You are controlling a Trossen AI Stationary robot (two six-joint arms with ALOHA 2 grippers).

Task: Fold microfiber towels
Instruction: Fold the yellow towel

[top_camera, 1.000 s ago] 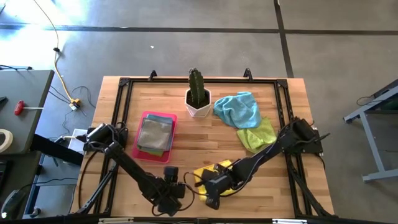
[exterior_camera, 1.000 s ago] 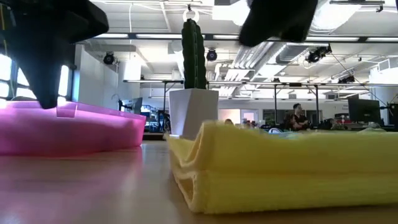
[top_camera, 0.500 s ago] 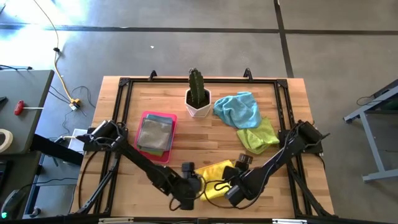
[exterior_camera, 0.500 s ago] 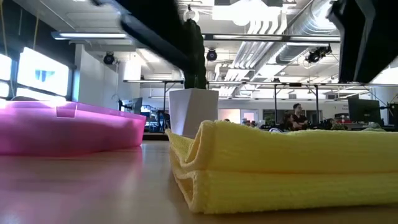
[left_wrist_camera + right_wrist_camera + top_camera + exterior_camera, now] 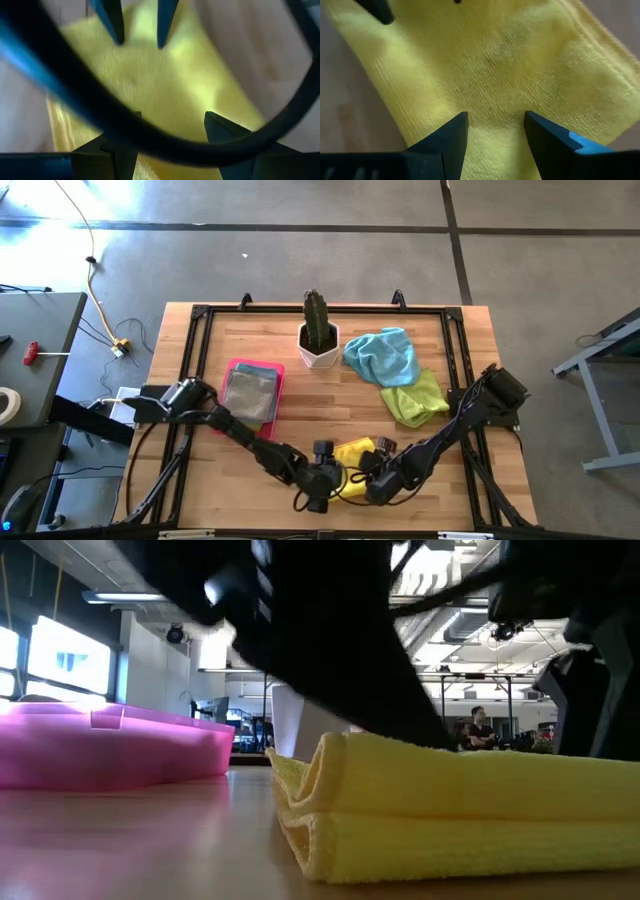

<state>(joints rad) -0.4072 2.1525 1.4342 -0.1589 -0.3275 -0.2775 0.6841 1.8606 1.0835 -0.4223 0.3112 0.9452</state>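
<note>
Both arms have closed in from either side over the yellow towel (image 5: 355, 452) near the tabletop's front edge. The left end effector (image 5: 322, 477) and right end effector (image 5: 383, 477) now hover with fingers spread, gripping nothing. The towel lies folded in neat, thick layers, suggesting this fold is finished.

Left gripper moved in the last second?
Yes. In the high view the left gripper has swung rightward along the table's front edge, away from the pink rectangular tray, and now sits over the folded yellow microfiber towel.

Folded towel (image 5: 356, 452) lies between left gripper (image 5: 327, 476) and right gripper (image 5: 377, 476).
</note>
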